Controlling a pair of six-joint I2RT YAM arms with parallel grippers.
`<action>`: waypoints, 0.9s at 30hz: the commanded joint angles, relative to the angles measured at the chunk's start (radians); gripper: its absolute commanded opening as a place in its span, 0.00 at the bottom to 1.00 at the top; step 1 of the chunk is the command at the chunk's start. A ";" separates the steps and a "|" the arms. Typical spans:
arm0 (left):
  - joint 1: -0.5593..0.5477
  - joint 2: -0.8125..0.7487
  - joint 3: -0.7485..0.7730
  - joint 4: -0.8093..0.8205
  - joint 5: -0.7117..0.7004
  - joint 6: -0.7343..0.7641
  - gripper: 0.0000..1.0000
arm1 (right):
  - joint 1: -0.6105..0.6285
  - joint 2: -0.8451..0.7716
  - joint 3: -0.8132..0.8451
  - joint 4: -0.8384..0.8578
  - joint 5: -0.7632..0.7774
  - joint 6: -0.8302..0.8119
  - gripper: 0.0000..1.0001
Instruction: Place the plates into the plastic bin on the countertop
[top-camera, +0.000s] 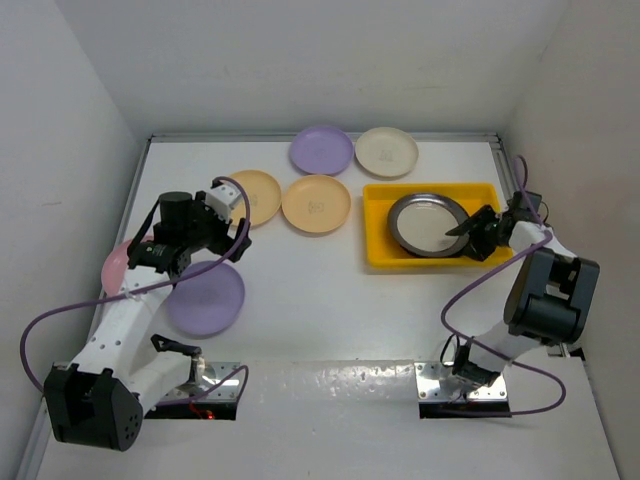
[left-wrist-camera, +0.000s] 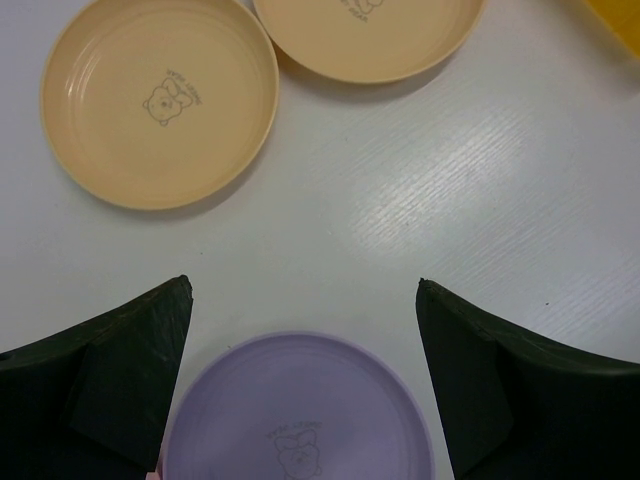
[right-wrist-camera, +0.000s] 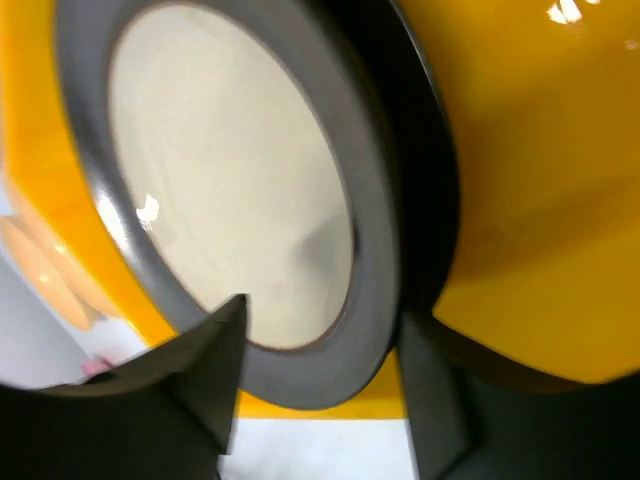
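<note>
White countertop (top-camera: 300, 330), top view: dark-rimmed cream-centred round plate (top-camera: 425, 222) lies in yellow plastic bin (top-camera: 378, 256), six more outside. Left wrist: left gripper (left-wrist-camera: 303, 292) spread wide above lilac plate (left-wrist-camera: 300, 425). Right wrist: right gripper (right-wrist-camera: 322, 312) jaws parted, straddling the binned plate's rim.

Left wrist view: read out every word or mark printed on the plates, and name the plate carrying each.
None can be read.
The whole round pale orange plate: bear drawing under tiny arched lettering, too small to read.
The round lilac plate: similar bear and lettering, blurred.
The second pale orange plate: print cut off by the top edge.
</note>
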 joint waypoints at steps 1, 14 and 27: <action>0.020 0.012 -0.006 0.040 0.025 0.005 0.93 | 0.035 0.053 0.116 -0.141 0.060 -0.148 0.62; 0.038 0.041 -0.006 0.068 0.025 -0.022 0.93 | 0.238 0.058 0.356 -0.330 0.639 -0.270 0.72; 0.164 0.312 0.181 0.091 -0.120 -0.064 0.72 | 0.297 0.503 1.070 -0.100 0.215 -0.072 0.64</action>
